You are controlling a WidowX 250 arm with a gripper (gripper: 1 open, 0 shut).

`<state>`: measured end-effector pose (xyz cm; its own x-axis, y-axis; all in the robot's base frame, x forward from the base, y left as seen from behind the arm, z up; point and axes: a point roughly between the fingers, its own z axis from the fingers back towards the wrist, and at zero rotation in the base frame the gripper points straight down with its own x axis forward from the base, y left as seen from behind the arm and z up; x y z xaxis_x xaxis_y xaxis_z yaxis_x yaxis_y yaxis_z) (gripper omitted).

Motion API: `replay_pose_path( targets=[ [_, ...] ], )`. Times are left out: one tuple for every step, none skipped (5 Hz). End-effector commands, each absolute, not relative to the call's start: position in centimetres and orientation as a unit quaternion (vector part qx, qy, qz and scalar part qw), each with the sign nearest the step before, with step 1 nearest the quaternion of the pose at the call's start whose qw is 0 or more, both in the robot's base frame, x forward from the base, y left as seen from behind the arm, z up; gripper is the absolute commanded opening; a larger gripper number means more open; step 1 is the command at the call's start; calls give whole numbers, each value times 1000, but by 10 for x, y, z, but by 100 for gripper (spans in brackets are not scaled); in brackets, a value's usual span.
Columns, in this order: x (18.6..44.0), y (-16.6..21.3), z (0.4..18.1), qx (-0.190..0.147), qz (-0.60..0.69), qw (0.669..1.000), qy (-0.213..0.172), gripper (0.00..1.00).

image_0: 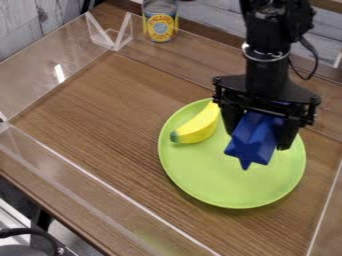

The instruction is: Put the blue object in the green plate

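While reaching over the green plate (214,182) from the far side, gripping the blue object (250,147) with the black gripper (263,128). Holding it right of the yellow banana (198,123), plate contact being unclear.

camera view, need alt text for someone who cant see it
A black robot gripper holds a blue star-like block over a round green plate, a yellow toy banana lying on the plate's left part. A can stands farther back on the wooden table.
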<state>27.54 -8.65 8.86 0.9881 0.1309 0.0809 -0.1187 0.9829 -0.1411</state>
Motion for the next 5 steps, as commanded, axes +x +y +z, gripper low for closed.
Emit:
replay_pose_path(
  targets=[
    [278,-84,107,-78,65,992,-77,100],
    [277,-83,106,-78,65,992,-75,100],
    [276,-81,105,-78,67,992,-75,100],
    [275,-80,104,-78,68,992,-74,100],
    [275,-79,102,-79,69,992,-74,100]
  ],
)
